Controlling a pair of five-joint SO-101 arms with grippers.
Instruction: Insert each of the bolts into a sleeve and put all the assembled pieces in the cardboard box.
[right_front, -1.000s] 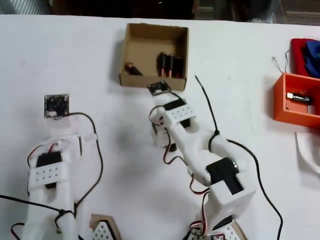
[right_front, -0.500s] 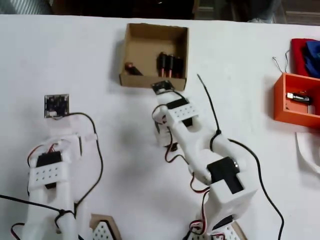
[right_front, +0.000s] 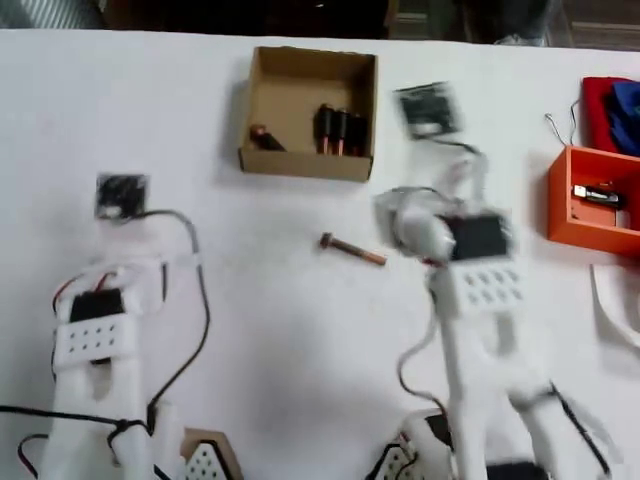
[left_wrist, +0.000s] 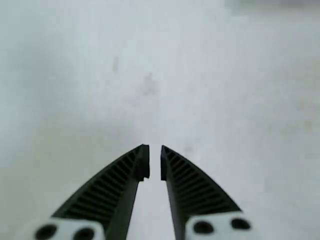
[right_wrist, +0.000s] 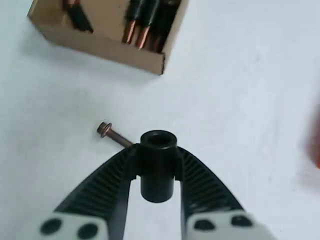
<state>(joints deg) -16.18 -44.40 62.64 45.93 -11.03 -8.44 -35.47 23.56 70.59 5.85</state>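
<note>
A copper bolt (right_front: 352, 250) (right_wrist: 112, 134) lies flat on the white table in front of the cardboard box (right_front: 262, 100) (right_wrist: 102, 45). Inside the box are several black sleeves with copper bolts in them (right_front: 335, 128) (right_wrist: 142, 20). My right gripper (right_wrist: 156, 155) is shut on a black sleeve (right_wrist: 157, 167), held upright with its bore facing the camera, just above and beside the loose bolt. In the high view the right arm (right_front: 470, 270) stands right of the bolt. My left gripper (left_wrist: 152, 162) is shut on nothing over bare table; its arm (right_front: 95, 335) is at the left.
An orange bin (right_front: 560, 205) holding a small item stands at the right edge, with red and blue cloth (right_front: 610, 105) behind it. A white curved object (right_front: 615, 305) lies nearer the front right. Black cables trail from both arms.
The right arm has swung from just in front of the box to the right, uncovering the bolt on the table. The left arm has shifted slightly.
</note>
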